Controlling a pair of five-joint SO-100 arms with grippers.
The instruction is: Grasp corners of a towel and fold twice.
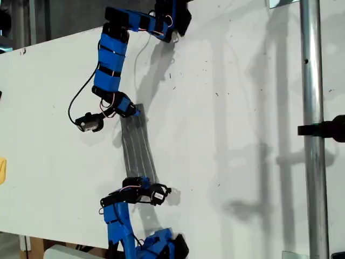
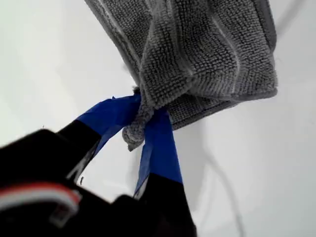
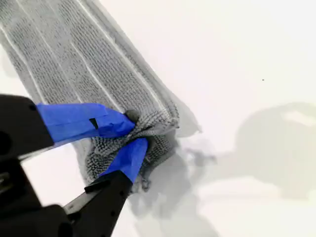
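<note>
The grey towel (image 1: pixel 137 145) with thin white stripes is drawn into a narrow strip between two blue arms on the white table (image 1: pixel 242 108). The arm at the exterior view's top has its gripper (image 1: pixel 133 111) at one end. The arm at the exterior view's bottom has its gripper (image 1: pixel 144 189) at the other end. My first gripper (image 2: pixel 145 116) is shut on a bunched corner (image 2: pixel 133 136), and the towel (image 2: pixel 207 49) hangs in folds beyond it. My second gripper (image 3: pixel 133 134) is shut on a crumpled corner (image 3: pixel 153 123), with the striped towel (image 3: pixel 74 59) stretching away from it. The wrist views do not show which arm is which.
A metal pole (image 1: pixel 312 135) with a black clamp (image 1: pixel 326 129) stands at the exterior view's right. A black cable (image 1: pixel 75 102) loops beside the top arm. A yellow object (image 1: pixel 2 170) shows at the exterior view's left edge. Soft shadows fall on the table to the right of the towel.
</note>
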